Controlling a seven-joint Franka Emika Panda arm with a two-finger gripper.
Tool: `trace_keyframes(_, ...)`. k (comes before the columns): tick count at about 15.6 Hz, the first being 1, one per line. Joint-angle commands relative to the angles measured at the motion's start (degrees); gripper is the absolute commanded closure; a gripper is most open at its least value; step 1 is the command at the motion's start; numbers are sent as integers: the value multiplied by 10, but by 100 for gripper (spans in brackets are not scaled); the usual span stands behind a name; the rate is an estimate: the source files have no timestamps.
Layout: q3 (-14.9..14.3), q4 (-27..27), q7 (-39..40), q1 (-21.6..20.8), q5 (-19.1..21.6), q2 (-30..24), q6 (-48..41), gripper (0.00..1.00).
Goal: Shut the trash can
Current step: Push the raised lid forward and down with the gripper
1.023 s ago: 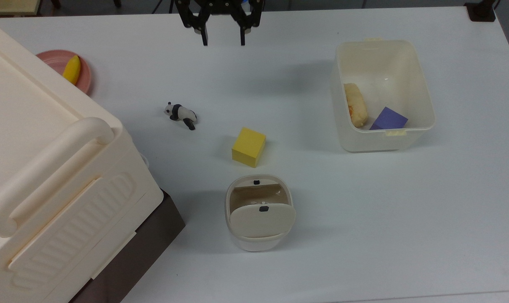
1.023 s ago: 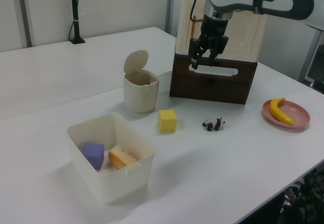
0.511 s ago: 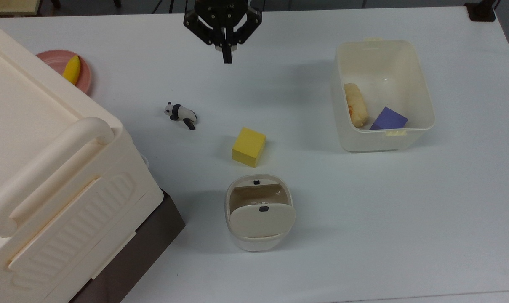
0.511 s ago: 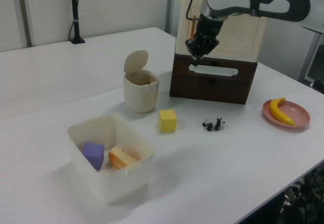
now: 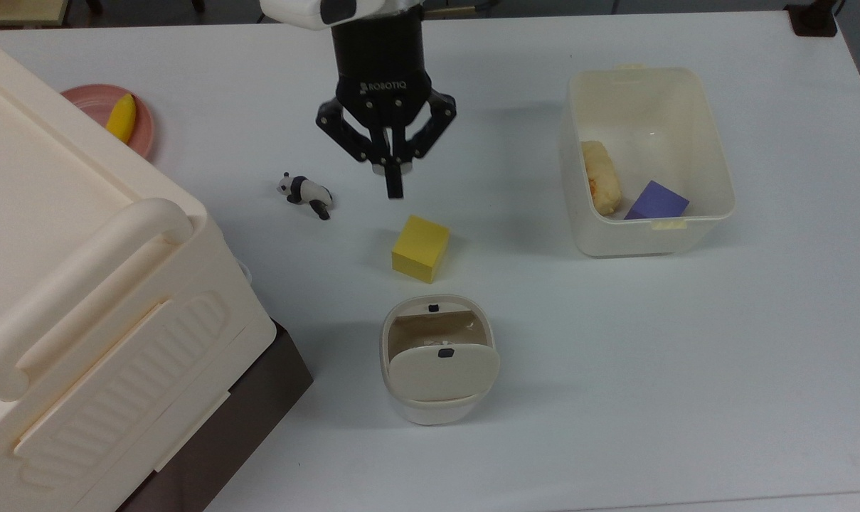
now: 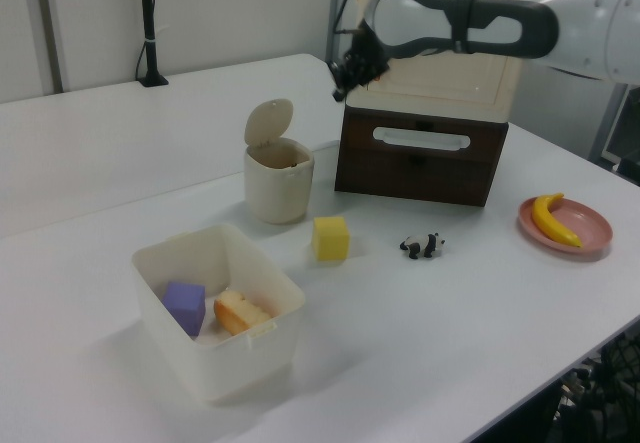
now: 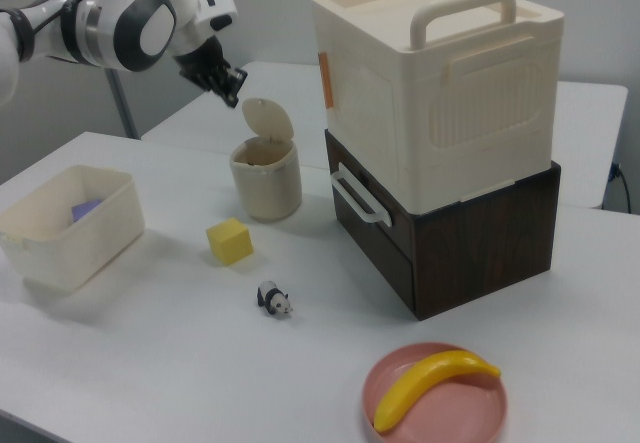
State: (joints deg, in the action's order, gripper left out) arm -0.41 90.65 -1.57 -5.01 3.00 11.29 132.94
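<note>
My claw [image 5: 394,190] hangs in the air with its fingers pressed together, holding nothing. In the top view it points down the picture toward the yellow block [image 5: 420,248], which sits between it and the bin [image 5: 438,359]. The bin stands on the white table [image 5: 686,355], well apart from my claw, its lid [image 5: 443,371] tipped up and its brown inside showing. In the left view my claw [image 6: 340,91] is above and to the right of the raised lid [image 6: 269,122]. In the right view my claw [image 7: 233,93] is just above the lid's [image 7: 267,118] left edge, not touching it.
</note>
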Motion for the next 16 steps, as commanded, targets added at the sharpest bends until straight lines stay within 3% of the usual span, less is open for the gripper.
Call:
trace_keyframes(1, 17, -75, 17, -2, 8, 61, 63, 100)
trace_keyframes(5, 26, -128, 35, -3, 4, 119, 108, 100)
trace_keyframes(10, 26, -131, 31, -3, 3, 145, 206, 100)
trace_keyframes(16, 23, -170, 32, -3, -15, 194, 217, 100)
